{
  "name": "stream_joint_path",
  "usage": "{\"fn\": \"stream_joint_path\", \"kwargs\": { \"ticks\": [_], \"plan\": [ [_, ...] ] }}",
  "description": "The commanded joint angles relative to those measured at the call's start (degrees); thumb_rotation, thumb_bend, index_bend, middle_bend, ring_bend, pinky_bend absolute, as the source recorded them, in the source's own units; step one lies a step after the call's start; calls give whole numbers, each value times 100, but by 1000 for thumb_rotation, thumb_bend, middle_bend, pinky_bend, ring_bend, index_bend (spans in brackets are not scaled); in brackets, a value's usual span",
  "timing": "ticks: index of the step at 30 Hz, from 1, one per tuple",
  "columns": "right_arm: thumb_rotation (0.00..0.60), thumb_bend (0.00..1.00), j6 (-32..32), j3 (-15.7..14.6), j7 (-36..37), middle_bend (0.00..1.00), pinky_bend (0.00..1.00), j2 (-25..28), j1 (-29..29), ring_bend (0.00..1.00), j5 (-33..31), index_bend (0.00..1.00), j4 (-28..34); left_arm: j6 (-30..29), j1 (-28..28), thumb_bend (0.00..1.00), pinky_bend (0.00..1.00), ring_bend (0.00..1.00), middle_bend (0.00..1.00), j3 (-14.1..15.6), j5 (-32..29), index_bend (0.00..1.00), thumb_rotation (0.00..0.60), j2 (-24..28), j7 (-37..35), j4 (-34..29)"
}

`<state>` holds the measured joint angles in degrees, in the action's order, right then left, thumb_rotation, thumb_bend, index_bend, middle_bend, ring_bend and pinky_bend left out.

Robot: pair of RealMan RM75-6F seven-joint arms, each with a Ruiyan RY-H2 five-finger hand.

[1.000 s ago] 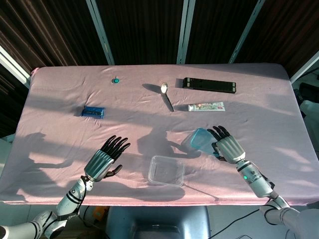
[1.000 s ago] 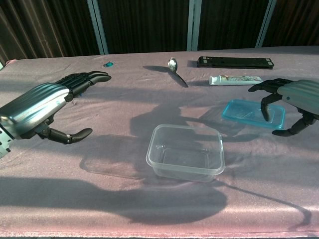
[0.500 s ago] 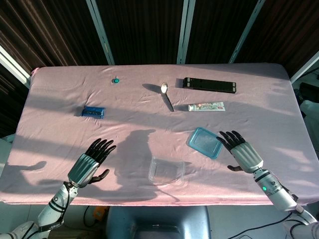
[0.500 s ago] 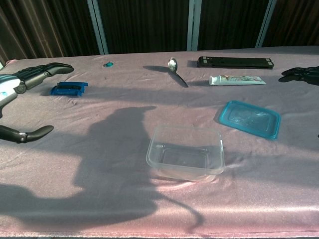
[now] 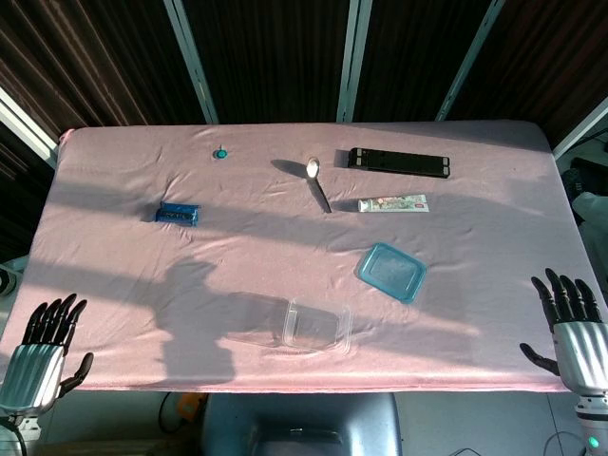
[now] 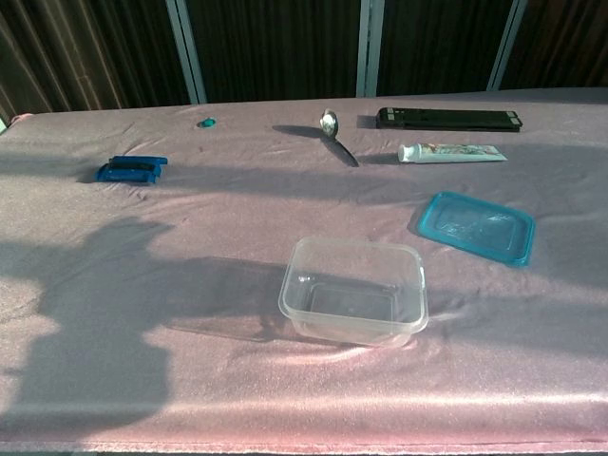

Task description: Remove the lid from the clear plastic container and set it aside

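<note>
While lid (image 5: 390,272) off beside container (image 5: 316,328), both robot hands (image 5: 577,326) empty, spread, well apart.

On the worktop (image 5: 114,275), the container (image 5: 317,327) sits near the front edge, about midway across. The lid (image 5: 390,272) lies flat behind it and to its right, apart from it. Further back, the tube (image 5: 392,203) lies crosswise, with the long bar (image 5: 398,162) behind it near the rear edge. The spoon (image 5: 317,182) lies left of the tube. A small cap (image 5: 220,153) sits far back on the left, and a clip (image 5: 179,213) lies nearer, further left. The left hand (image 5: 38,351) and the right hand (image 5: 574,323) hang off the front corners.
</note>
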<state>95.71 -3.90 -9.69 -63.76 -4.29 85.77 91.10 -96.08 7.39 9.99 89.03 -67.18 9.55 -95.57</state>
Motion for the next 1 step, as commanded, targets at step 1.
{"fn": "stream_joint_path", "kwargs": {
  "ticks": [1],
  "plan": [
    [600, 201, -164, 44, -160, 0, 0, -36, 5, 0, -18, 0, 16, 105, -76, 344, 0, 0, 0, -68, 20, 0, 600, 14, -137, 99]
  ]
}}
